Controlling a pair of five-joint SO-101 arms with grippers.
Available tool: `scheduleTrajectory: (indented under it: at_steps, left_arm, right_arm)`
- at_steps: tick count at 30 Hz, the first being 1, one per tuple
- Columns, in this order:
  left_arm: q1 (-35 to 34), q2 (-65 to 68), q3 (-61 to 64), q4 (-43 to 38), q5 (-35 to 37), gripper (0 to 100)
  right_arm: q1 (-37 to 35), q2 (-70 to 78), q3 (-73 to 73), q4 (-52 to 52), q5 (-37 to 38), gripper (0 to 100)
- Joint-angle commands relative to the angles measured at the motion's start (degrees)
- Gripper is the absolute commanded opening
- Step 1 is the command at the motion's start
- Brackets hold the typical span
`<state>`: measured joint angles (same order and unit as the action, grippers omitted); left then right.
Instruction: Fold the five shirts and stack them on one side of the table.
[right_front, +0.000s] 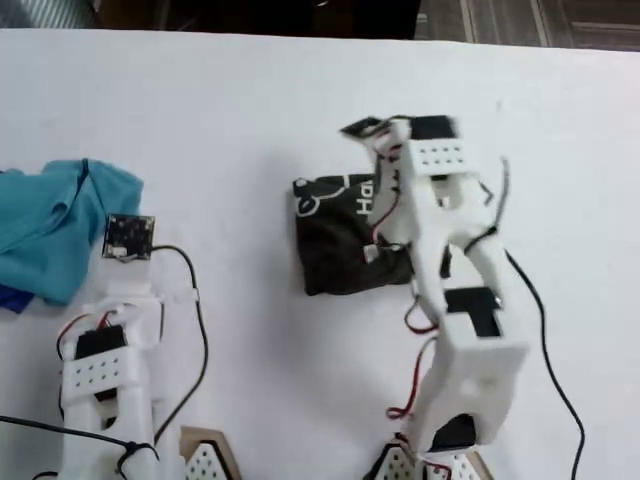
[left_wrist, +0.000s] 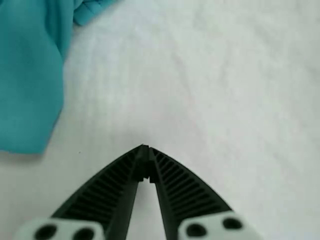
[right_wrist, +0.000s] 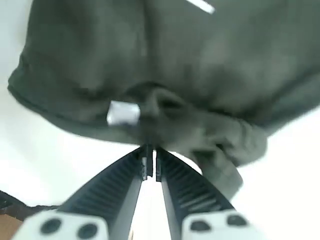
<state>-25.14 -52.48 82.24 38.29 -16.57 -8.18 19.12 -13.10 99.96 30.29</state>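
Finds a black shirt (right_front: 335, 240) with white print lying as a folded block near the middle of the white worktop (right_front: 200, 110). Puts the right arm above one side of it, with the right claw (right_wrist: 149, 161) clenched, tips together right at the shirt's crumpled edge; cannot tell whether any cloth is pinched. Finds a teal shirt (right_front: 50, 225) bunched and unfolded at the worktop's left edge, with a scrap of darker blue cloth (right_front: 10, 298) touching it. Sets the left claw (left_wrist: 144, 152) clenched on nothing, above bare worktop, just beside the teal shirt.
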Motion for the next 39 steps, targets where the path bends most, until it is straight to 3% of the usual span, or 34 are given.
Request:
scheduleTrajectory:
  at_steps: [1, 5, 8, 15, 26, 30, 36, 39]
  left_arm:
    - [-0.35, -0.88, -0.13, -0.97, -0.09, 3]
    - [-0.35, -0.88, -0.13, -0.97, -0.09, 3]
    - [-0.35, -0.88, -0.13, -0.97, -0.09, 3]
    - [-0.35, -0.88, -0.13, -0.97, -0.09, 3]
    - [-0.35, -0.88, -0.13, -0.97, -0.09, 3]
    - [-0.35, -0.88, -0.13, -0.97, -0.09, 3]
    - [-0.35, -0.88, -0.13, -0.97, -0.09, 3]
    - [-0.35, -0.88, -0.13, -0.97, -0.09, 3]
  right_arm:
    - [2.86, -8.40, 0.44, 1.36, 0.62, 1.9]
    - [2.77, -11.03, -5.19, 0.31, 0.09, 1.9]
    - [-0.40, -10.95, -6.77, -6.02, 0.00, 1.9]
    - [-1.98, -3.82, 7.03, -18.68, -2.29, 1.9]
    - [8.48, -1.19, 8.44, -4.53, -2.20, 1.9]
    - [9.98, -1.89, 8.44, 1.19, 2.81, 1.9]
    - [10.95, -7.60, 7.21, -0.75, 5.10, 2.0]
    - [10.86, -8.22, 9.14, -4.97, 0.70, 2.0]
